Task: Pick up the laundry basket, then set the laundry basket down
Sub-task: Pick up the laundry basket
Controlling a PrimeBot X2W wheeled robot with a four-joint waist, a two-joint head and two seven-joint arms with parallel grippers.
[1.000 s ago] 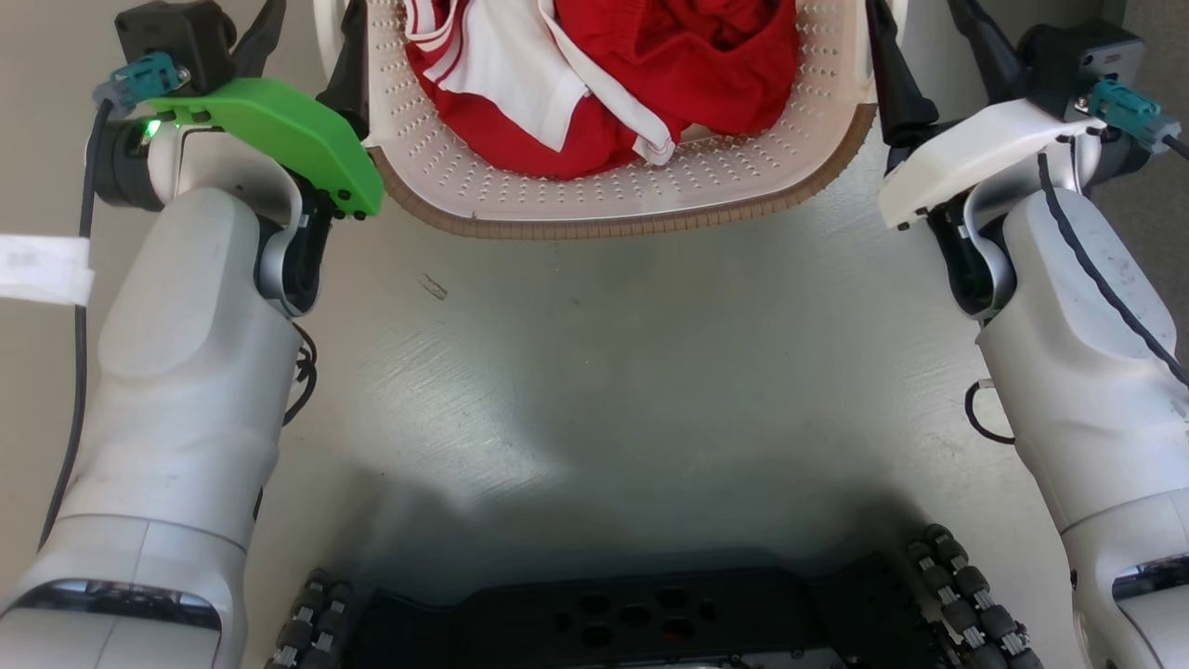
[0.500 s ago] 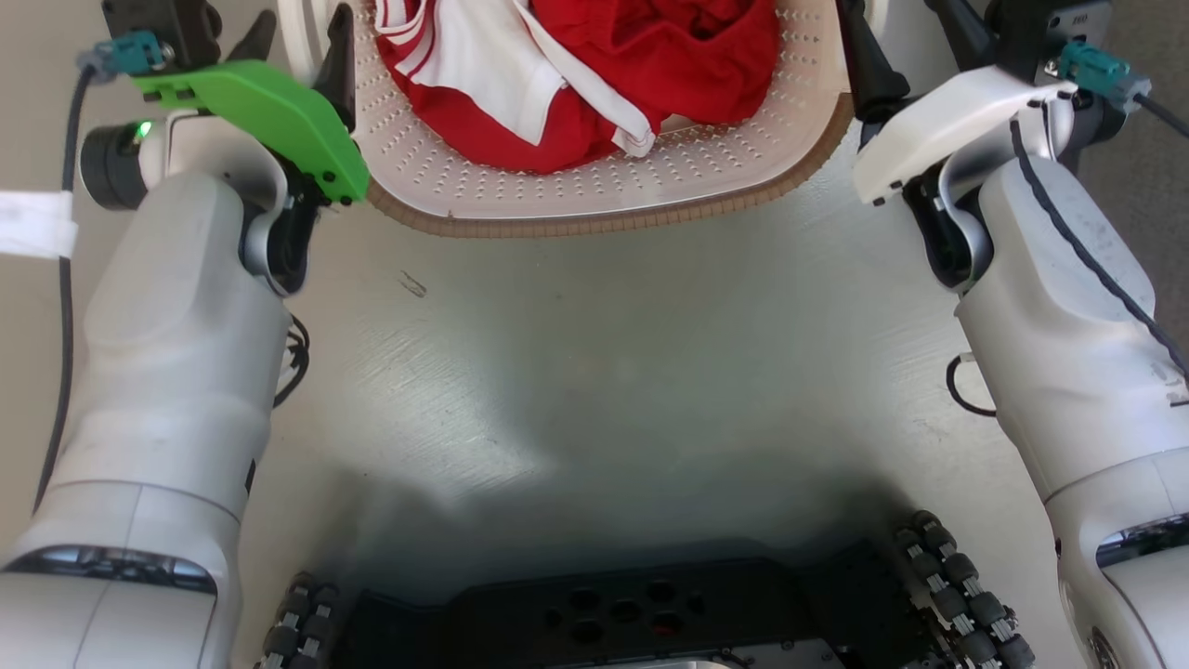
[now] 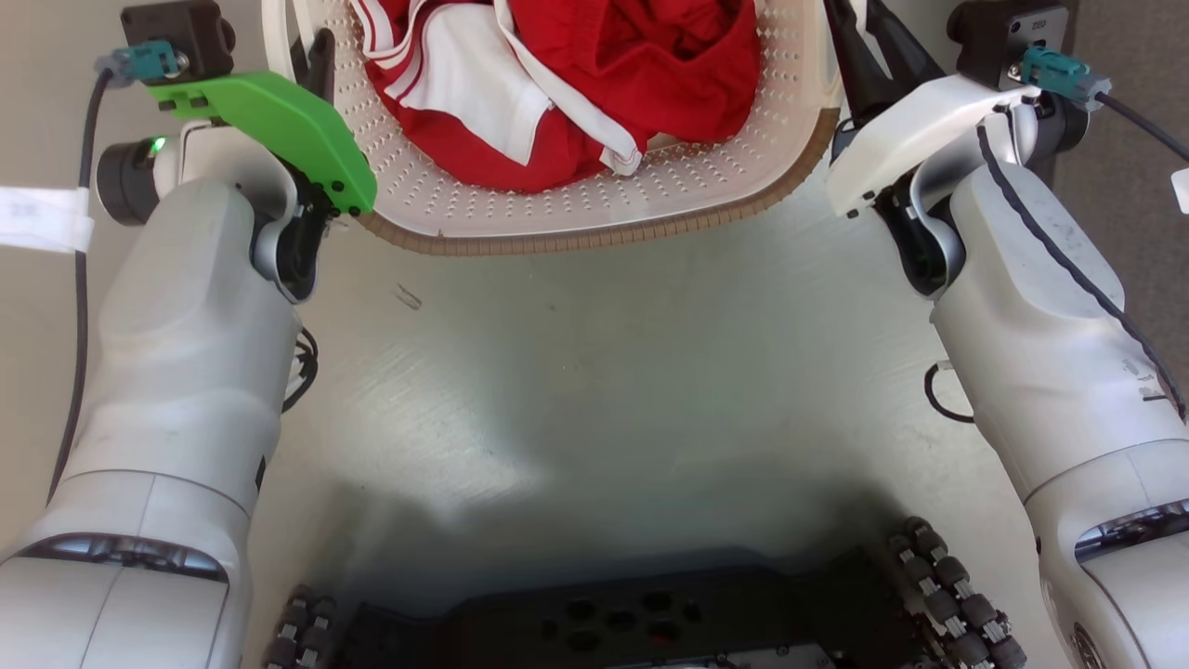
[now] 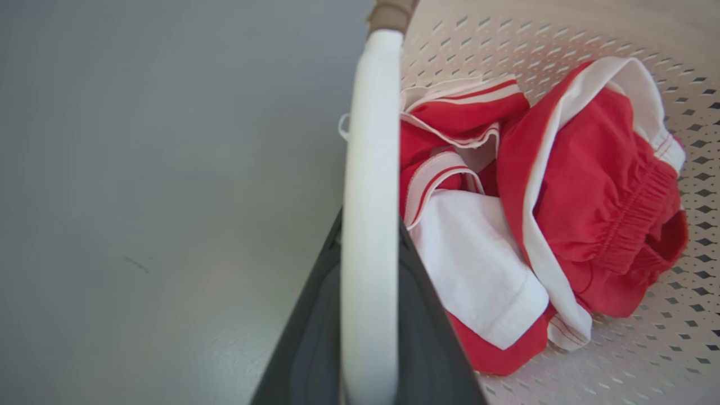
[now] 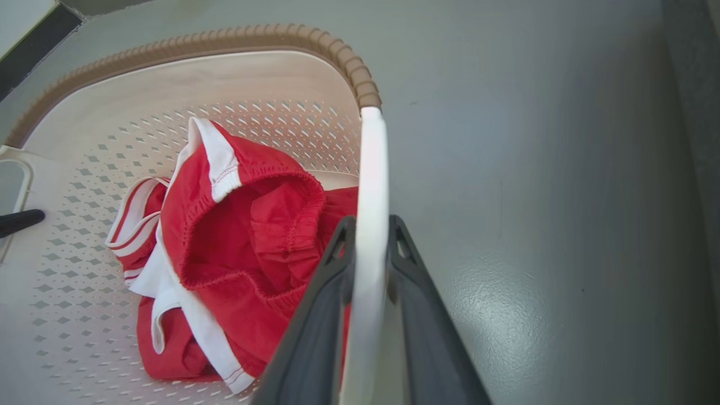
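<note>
we pinch a white handle [image 4: 368, 140] between the fingers of our left gripper [image 4: 371, 222] and another in our right gripper [image 5: 369, 222], and the basket [image 3: 557, 243] still stands on the floor [image 3: 594, 372].

My right gripper [image 5: 371, 225] pinches the white curved plastic handle [image 5: 374, 163] of the cream perforated plastic laundry basket [image 5: 270, 121], one dark finger on each side. The brown woven-look rim [image 5: 169, 48] curves off beyond it. Crumpled red-and-white fabric garments [image 5: 247, 236] lie inside. Smooth grey floor [image 5: 534, 197] spreads to the right.
</note>
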